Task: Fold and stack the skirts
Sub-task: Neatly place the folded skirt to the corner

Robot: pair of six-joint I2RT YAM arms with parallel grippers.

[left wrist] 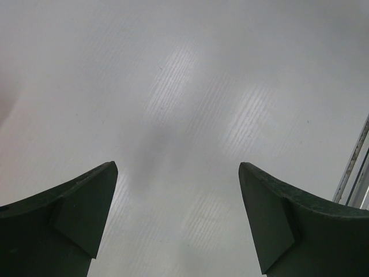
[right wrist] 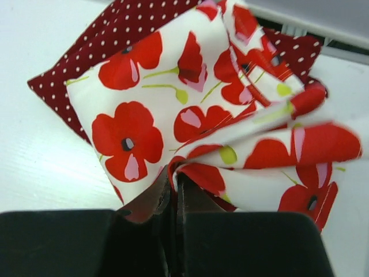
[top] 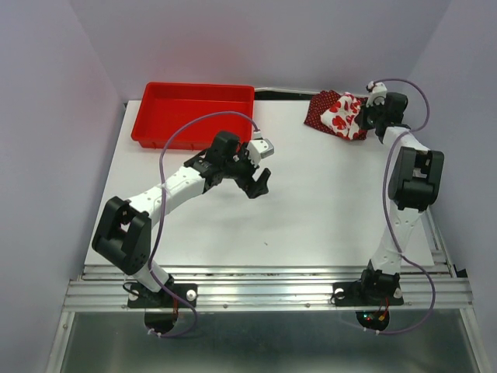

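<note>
Hanging mid-frame over the table (top: 311, 217), left gripper (top: 260, 183) is wide open and empty. Upper right: flowered skirt (top: 342, 116) lies on the polka-dot skirt (top: 318, 109), right gripper (top: 363, 116) clamped on the flowered skirt's bunched edge. Risk: a pull drags both skirts or unravels the fold.

Up at the counter's (top: 311, 217) one o'clock corner, the white skirt with big red flowers (right wrist: 167, 98) sits bunched in loose folds atop the dark red polka-dot skirt (right wrist: 115, 29), which lies flatter beneath and peeks out toward ten o'clock, the floral hem pinched in the right gripper (right wrist: 173, 193).
</note>
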